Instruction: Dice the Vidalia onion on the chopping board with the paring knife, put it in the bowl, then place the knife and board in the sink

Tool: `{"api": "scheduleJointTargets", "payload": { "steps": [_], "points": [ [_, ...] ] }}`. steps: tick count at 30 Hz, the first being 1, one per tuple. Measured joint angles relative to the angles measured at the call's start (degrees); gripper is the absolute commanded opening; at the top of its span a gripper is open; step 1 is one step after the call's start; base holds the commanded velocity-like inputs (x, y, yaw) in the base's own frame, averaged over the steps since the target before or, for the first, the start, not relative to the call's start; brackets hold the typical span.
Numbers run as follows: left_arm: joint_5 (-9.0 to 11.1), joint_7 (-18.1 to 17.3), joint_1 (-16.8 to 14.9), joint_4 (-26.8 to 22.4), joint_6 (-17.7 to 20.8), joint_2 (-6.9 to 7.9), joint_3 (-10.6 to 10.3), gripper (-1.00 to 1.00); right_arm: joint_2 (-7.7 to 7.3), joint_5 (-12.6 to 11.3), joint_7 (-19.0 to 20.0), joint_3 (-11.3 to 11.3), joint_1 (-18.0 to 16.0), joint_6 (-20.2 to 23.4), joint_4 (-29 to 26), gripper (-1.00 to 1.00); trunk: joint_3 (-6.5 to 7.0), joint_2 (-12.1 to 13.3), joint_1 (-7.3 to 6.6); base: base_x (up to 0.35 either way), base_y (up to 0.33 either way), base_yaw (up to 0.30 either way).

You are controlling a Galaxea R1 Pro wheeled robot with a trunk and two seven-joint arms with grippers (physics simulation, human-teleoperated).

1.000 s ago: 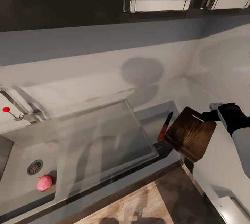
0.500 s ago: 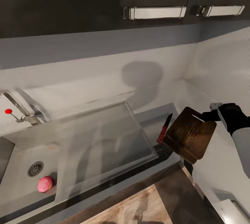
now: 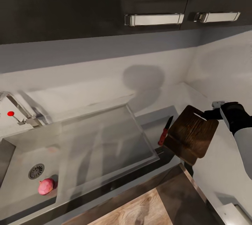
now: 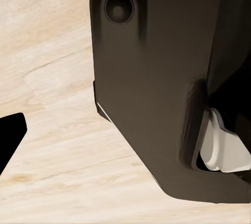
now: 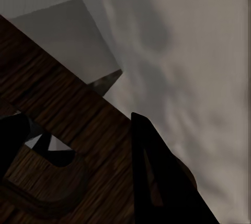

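Over at the far left the chrome faucet [image 3: 19, 111] with its red knob is standing behind the sink [image 3: 21, 155], and the Vidalia onion [image 3: 46, 186] is sitting down in the basin, just right of the round drain [image 3: 36, 171] and close to the near wall. The flat drainboard [image 3: 105, 144] is stretching to the right from there. Past its right edge the paring knife [image 3: 165, 131] is lying on the grey countertop [image 3: 157, 116], red handle nearer, dark blade pointing away toward the wall. Just right of it the chopping board [image 3: 190, 136] is hanging tilted above the counter's near corner, its edge overlapping the knife's handle. The right gripper [image 3: 210, 113] is clamping the board's far right corner, fingers pressed either side of the wood. The left gripper [image 4: 10, 140] is showing one dark fingertip above a pale wooden floor [image 4: 52, 78], and whether it is apart or together I cannot tell.
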Motion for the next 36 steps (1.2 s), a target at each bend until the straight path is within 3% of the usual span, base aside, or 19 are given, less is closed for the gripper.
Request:
{"api": "scheduleJointTargets", "payload": {
  "steps": [21,27,36],
  "points": [
    [0.0,-0.1,0.0,0.0,0.0,0.0,0.0,1.0,0.01,-0.1,0.0,0.0,0.0,0.3,-1.2,-1.0,1.71,0.0,0.0,-0.001,0.002,0.0],
    [0.0,-0.1,0.0,0.0,0.0,0.0,0.0,1.0,0.09,-0.3,0.1,-0.3,0.0,0.2,-1.2,-1.0,1.75,0.0,0.02,-0.14,0.183,0.004],
    [0.0,-0.2,0.0,0.0,0.0,0.0,0.0,1.0,0.22,-0.5,0.1,-0.7,0.0,0.4,-1.2,-1.0,1.37,0.0,0.03,-0.184,0.243,0.198]
  ]
}}
